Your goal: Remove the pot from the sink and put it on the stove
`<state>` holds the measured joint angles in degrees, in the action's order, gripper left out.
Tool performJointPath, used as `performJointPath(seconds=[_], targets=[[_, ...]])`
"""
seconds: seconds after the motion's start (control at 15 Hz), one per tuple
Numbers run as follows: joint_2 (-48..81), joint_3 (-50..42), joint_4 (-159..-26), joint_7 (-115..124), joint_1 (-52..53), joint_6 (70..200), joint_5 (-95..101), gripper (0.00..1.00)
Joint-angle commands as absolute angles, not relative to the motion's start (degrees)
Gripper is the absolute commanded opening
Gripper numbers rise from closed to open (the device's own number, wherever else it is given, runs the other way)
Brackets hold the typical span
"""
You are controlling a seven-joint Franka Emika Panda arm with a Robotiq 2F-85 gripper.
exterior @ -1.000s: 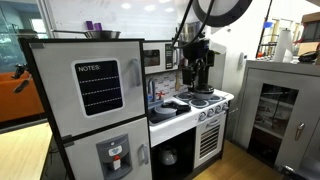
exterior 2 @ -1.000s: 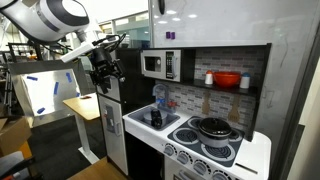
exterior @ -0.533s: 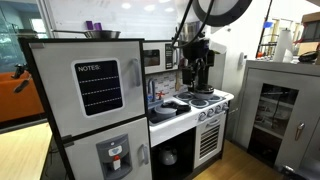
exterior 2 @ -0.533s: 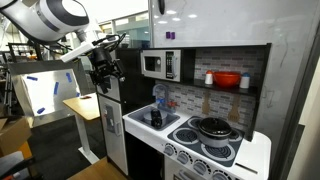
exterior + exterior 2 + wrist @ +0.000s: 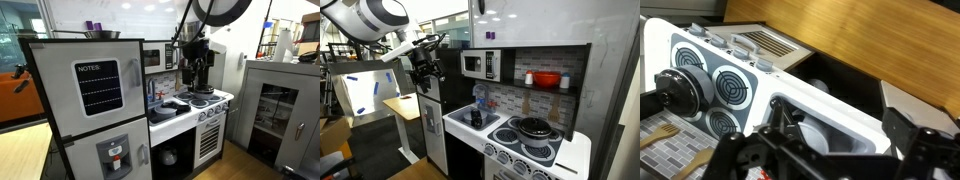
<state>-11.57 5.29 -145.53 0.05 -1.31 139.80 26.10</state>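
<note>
On the far side of the sink from the stove (image 5: pixel 207 101), the grey fridge (image 5: pixel 95 110) carries a dark panel (image 5: pixel 98 87) headed "NOTES:" in white. That is the only writing we can read. On the fridge top, well above stove level, stands a silver pan (image 5: pixel 101 34). The microwave (image 5: pixel 478 65) hangs up and back from the stove on the sink side, and whatever is on its face is too small for us to read.

The sink (image 5: pixel 463 124) lies just beside the stove in the same white counter. Something small and dark (image 5: pixel 475 117) stands in it, but we cannot make out what it is.

The pot (image 5: pixel 533 127) sits on a rear burner of the stove, low, round and dark. In the wrist view it shows at the frame's edge (image 5: pixel 672 95), on the stove next to the bare burners.

The arm (image 5: pixel 375 17) is bent over at the wrist, so the gripper (image 5: pixel 423 85) points down at a slight tilt, high above the stove and sink and well clear of both. Its jaws stand wide apart with nothing between them. The wrist view looks down past them onto the stove, the sink rim and the wooden floor.
</note>
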Motion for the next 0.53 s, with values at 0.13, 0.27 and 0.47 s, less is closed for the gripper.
performJointPath(seconds=[0.13,0.27,0.47], targets=[[-7.82,1.6,-142.85,-13.54,-0.7,142.25,24.66,1.0],[-5.33,-0.32,-141.19,-21.94,-0.43,143.1,21.7,1.0],[-0.86,-1.87,-137.71,-32.4,-0.73,143.33,16.84,1.0]])
